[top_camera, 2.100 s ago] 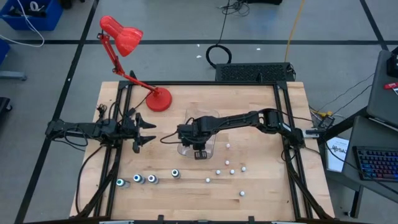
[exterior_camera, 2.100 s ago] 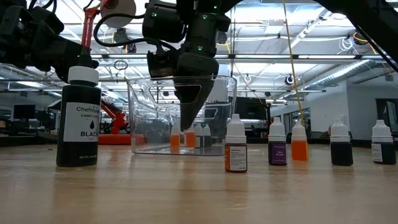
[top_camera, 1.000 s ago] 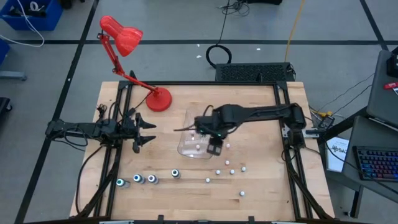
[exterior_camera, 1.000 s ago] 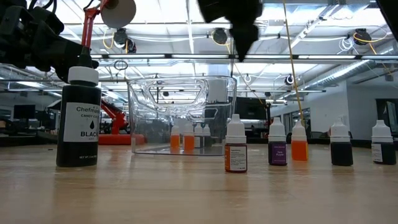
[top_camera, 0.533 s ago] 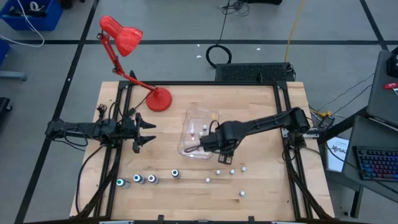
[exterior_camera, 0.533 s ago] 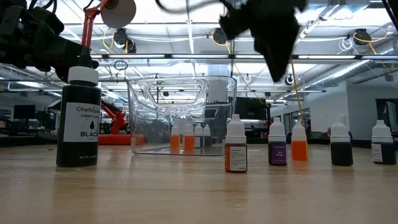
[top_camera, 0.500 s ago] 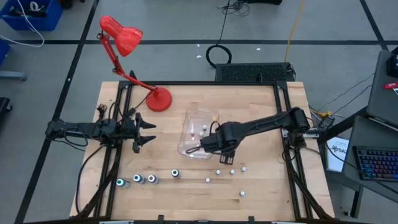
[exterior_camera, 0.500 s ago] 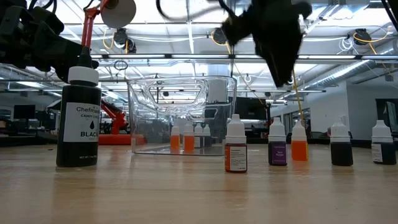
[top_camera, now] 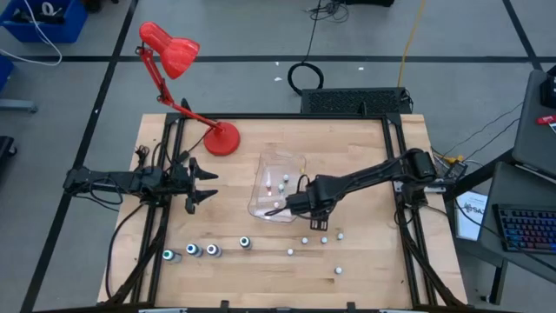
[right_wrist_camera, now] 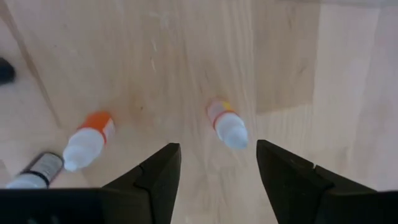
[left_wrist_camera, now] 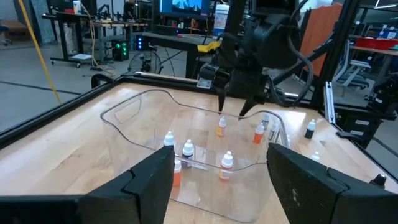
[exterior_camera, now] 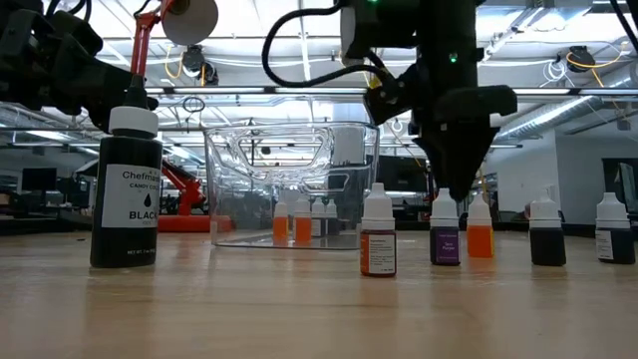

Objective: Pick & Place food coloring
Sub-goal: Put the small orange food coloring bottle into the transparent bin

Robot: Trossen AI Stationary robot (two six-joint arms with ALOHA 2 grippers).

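Small white-capped food coloring bottles stand upright on the table near the near edge (top_camera: pixel 325 239); several more stand inside the clear tub (top_camera: pixel 276 187). Four larger dark bottles (top_camera: pixel 191 250) stand in a row toward the near-left corner; one labelled black (exterior_camera: pixel 126 189) fills the low view's left. My right gripper (top_camera: pixel 314 216) is open and points down beside the tub's right side, just above an orange-tinted bottle (right_wrist_camera: pixel 227 124), touching nothing. In the low view it (exterior_camera: pixel 454 189) hangs over the purple (exterior_camera: pixel 445 234) and orange (exterior_camera: pixel 479 231) bottles. My left gripper (top_camera: pixel 204 184) waits open at the table's left.
A red desk lamp (top_camera: pixel 221 137) stands on its base at the far-left of the table. The tub's clear wall (left_wrist_camera: pixel 143 134) lies between my two grippers. More small bottles (top_camera: pixel 337 270) dot the near-right area. Bare wood lies between the lamp and the tub.
My right gripper has moved from low at the tub toward the table's right edge, and its fingertips now hang just above the loose bottles. The bottles and the tub have stayed where they were.
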